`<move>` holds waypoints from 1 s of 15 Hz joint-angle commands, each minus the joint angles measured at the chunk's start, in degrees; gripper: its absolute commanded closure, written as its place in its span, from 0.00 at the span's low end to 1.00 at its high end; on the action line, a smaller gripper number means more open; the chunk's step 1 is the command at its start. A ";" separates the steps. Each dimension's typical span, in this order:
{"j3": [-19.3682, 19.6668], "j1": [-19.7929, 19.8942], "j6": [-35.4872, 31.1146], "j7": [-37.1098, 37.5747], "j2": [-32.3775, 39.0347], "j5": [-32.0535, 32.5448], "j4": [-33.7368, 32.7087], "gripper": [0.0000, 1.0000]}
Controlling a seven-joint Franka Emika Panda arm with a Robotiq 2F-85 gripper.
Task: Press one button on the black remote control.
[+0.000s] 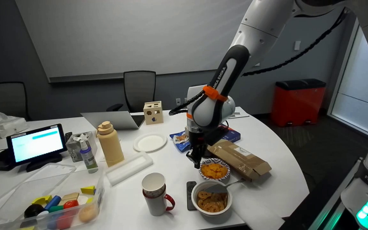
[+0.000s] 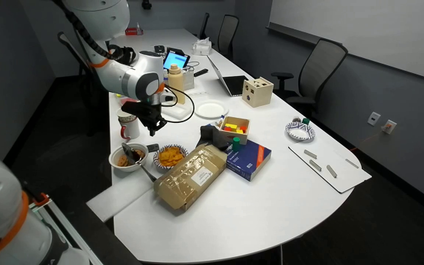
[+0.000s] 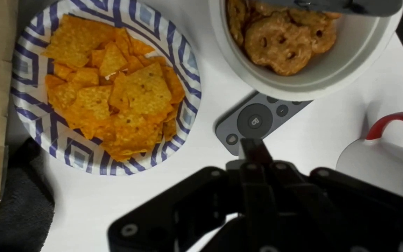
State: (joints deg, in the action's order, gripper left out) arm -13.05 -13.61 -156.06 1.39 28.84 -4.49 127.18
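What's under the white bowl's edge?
In the wrist view, one end of the dark remote, with round buttons, peeks out from beneath the plain white bowl, which covers the rest. Whether bowl and remote touch, I can't tell.

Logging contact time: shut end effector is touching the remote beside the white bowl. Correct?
Not touching: the shut end effector hangs clear of the remote beside the white bowl. Both exterior views show the gap.

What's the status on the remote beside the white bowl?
End effector shut, hovering off the remote. Round control pad exposed. White bowl hides one end in wrist view, may crowd approach.
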 commanded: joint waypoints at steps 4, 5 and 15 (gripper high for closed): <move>-1.04 0.02 -0.91 -0.47 2.10 -0.17 -0.38 1.00; -0.55 -0.57 -1.45 -0.08 2.50 0.50 -0.47 1.00; 3.41 -4.68 -8.20 1.80 8.91 3.77 -2.90 1.00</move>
State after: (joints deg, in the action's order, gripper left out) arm -10.65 -16.90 -161.85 1.52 35.22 -2.22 126.23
